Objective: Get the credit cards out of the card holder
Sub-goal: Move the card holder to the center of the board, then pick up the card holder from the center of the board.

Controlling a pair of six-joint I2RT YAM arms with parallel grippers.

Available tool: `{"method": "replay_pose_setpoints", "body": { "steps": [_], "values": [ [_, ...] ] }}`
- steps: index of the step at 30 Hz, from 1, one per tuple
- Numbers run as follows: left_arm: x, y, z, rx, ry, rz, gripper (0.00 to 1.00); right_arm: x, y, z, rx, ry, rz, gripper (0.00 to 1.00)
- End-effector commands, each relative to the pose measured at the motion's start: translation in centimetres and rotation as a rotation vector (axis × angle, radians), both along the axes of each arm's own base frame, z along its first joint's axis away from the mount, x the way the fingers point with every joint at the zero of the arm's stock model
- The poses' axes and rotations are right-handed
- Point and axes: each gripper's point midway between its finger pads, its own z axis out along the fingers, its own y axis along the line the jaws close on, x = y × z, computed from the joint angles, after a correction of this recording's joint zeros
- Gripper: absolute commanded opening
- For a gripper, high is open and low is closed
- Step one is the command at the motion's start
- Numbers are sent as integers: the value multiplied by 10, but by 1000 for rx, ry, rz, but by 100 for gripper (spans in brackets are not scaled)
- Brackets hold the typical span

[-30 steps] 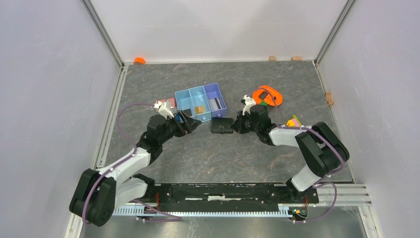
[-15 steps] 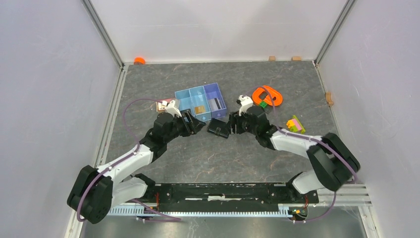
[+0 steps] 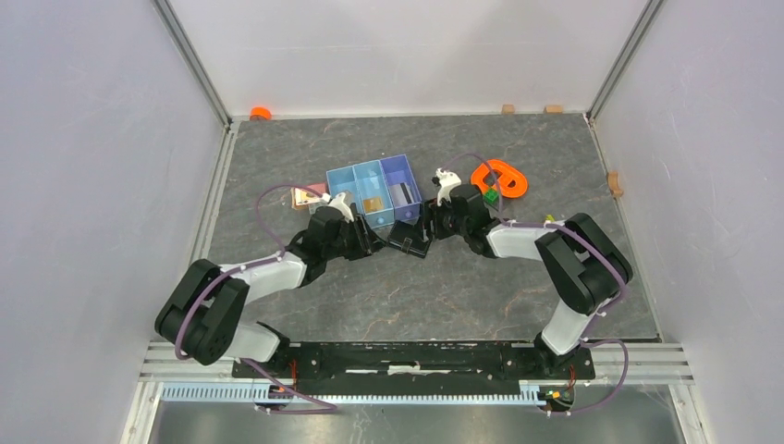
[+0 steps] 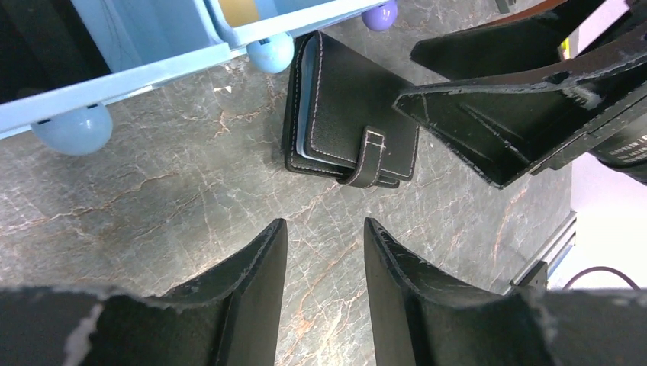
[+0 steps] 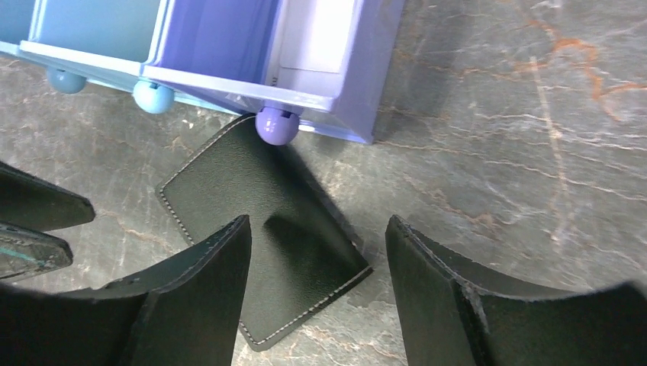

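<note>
Now the shut wallet (image 4: 351, 126) lies on the table (image 4: 152, 175) against the blue tray (image 4: 137, 72), cards hidden inside; the left gripper (image 4: 320, 229), spread a little, sits by its tab (image 4: 370, 156); the right gripper (image 5: 317, 223), spread wide, hangs over it; one should pin it while the other slowly lifts the tab.

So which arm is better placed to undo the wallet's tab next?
Left, probably. The card holder lies closed, its tab facing the open left gripper; from the right gripper's side no tab shows.
</note>
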Motion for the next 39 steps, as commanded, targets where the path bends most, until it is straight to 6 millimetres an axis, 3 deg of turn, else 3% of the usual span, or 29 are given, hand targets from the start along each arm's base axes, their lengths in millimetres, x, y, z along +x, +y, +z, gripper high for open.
{"method": "replay_pose_setpoints", "body": {
  "steps": [1,10,13,20,23,27,33,39],
  "values": [
    [13,-17,27,-75,-61,-27,48,-10,20,6,102,11,85,68],
    [17,-20,8,-50,-2,-31,46,-52,18,7,214,67,130,50],
    [17,-17,2,-25,16,-19,49,-61,18,8,215,55,143,50],
    [19,-21,-10,-7,56,-34,59,-51,15,6,182,30,112,66],
    [19,-27,-15,-19,76,-56,59,-43,16,2,159,32,102,66],
    [19,-33,-22,-30,101,-76,58,-45,22,-5,165,57,125,58],
    [17,-51,-12,-131,87,-150,54,-55,27,-8,169,69,155,44],
    [12,-53,25,-206,-24,-181,45,-59,31,-7,173,69,172,38]
  ]
}}
